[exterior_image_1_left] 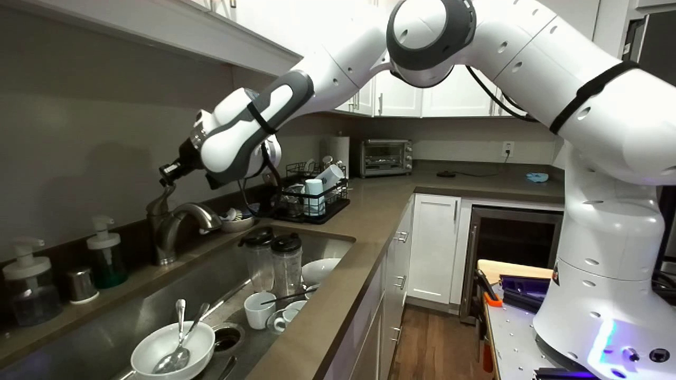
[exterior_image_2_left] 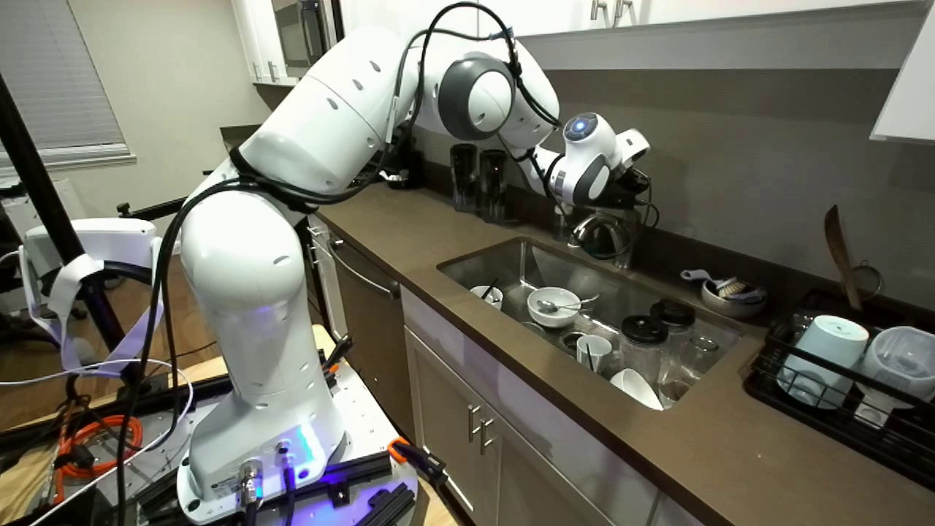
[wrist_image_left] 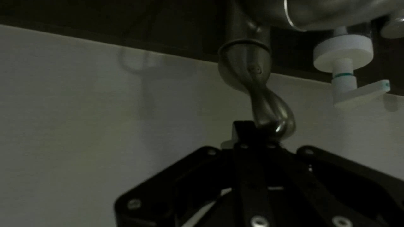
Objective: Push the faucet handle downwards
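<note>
Gripper [exterior_image_1_left: 168, 178] at upturned tip of faucet handle [wrist_image_left: 268, 107]

From left in an exterior view, a pump bottle [exterior_image_1_left: 31, 290], a small metal cylinder [exterior_image_1_left: 81, 282] and a green-filled pump bottle [exterior_image_1_left: 107, 261] line the narrow ledge [exterior_image_1_left: 137, 282] between the wall [exterior_image_1_left: 53, 105] and the sink's back edge. Next along stands the steel faucet [exterior_image_1_left: 166, 240], the handle tilting up from the top of its body near the wall. The gripper angles down at the lever's tip. In the wrist view its fingers [wrist_image_left: 245, 129] are drawn together, the lever's end overlapping them; whether they press on it cannot be told. Open air spreads toward the front, above the sink [exterior_image_1_left: 169, 295] and its white bowl [exterior_image_1_left: 140, 359] with spoons [exterior_image_1_left: 178, 359], mugs [exterior_image_1_left: 259, 311] and lidded cups [exterior_image_1_left: 286, 264]. Farther right, a bowl of brushes [exterior_image_1_left: 237, 225] and a black dish rack [exterior_image_1_left: 334, 210] sit well apart from the fingertips. The arm [exterior_image_1_left: 338, 68] spans the counter [exterior_image_1_left: 327, 306] and its front edge, passing over wooden floor [exterior_image_1_left: 428, 343] from its base [exterior_image_1_left: 602, 295], far right. Upper cabinets [exterior_image_1_left: 285, 21] hang above the wrist [exterior_image_1_left: 232, 145], a gap showing between them in both exterior views.
</note>
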`<action>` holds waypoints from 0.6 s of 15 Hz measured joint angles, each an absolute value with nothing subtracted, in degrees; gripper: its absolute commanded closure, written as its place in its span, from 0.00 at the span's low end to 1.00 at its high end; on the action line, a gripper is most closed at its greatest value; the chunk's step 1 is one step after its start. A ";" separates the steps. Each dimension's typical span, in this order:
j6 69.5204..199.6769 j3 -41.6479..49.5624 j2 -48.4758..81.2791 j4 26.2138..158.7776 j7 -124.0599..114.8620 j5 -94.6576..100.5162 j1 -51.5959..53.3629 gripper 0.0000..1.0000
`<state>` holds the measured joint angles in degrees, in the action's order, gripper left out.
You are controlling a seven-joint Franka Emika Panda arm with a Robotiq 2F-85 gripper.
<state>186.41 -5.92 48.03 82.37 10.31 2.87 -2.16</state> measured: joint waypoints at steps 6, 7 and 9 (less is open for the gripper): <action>198.17 -0.76 45.27 91.95 7.81 2.41 -0.55 1.00; 198.66 0.47 44.79 92.60 7.81 2.03 -0.04 1.00; 198.58 2.80 43.43 92.50 7.81 1.46 1.27 1.00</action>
